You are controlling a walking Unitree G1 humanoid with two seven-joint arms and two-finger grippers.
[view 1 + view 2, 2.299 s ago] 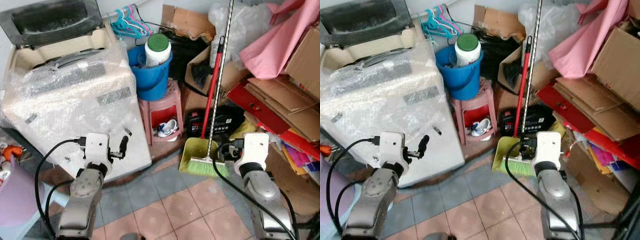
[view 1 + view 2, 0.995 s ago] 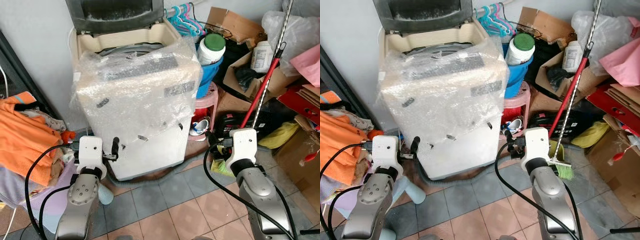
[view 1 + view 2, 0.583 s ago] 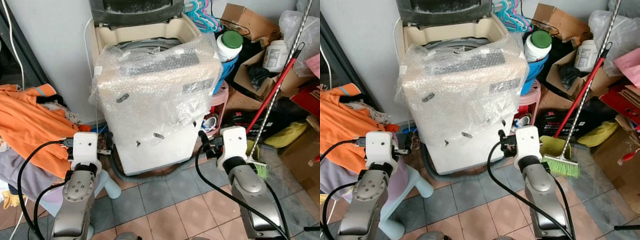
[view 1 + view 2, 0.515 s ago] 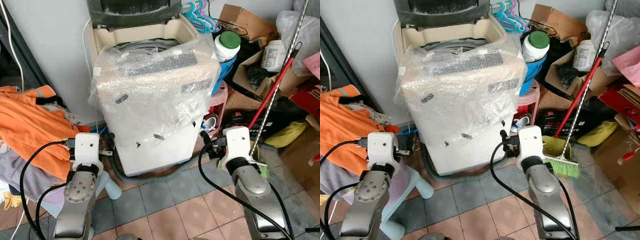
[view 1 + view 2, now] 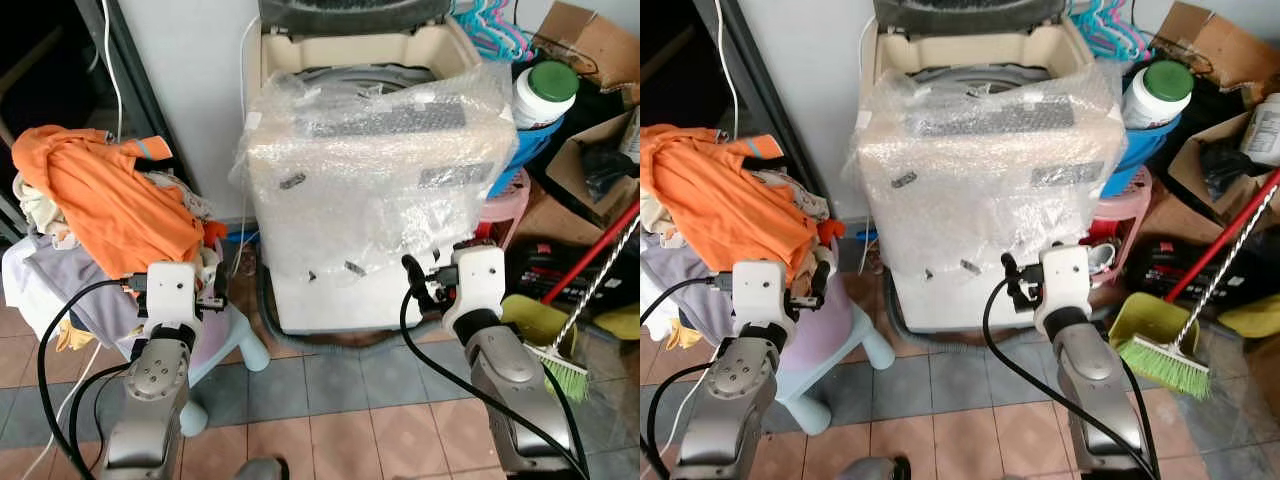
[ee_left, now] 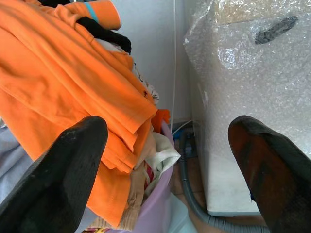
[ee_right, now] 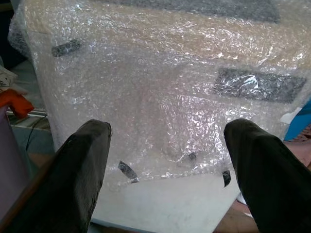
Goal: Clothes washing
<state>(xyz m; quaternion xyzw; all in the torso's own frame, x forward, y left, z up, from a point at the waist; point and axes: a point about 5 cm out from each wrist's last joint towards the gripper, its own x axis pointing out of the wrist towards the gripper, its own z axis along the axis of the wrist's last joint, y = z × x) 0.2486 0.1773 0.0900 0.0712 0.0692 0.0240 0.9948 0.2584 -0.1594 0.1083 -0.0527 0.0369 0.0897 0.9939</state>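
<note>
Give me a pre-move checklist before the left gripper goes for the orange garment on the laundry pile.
1. Left gripper open: ok, its fingers stand wide apart in the left wrist view.
2. Left gripper empty: ok, nothing between the fingers.
3. Orange garment in reach line: ok, it lies on top of the laundry pile, ahead of the left gripper and toward its left finger.
4. Washing machine lid up: ok, the lid is raised and the tub opening shows behind the bubble wrap.
5. Tub empty: cannot tell, its inside is hidden.
6. Right gripper out of the way: ok, open and empty, facing the wrapped machine front.
</note>
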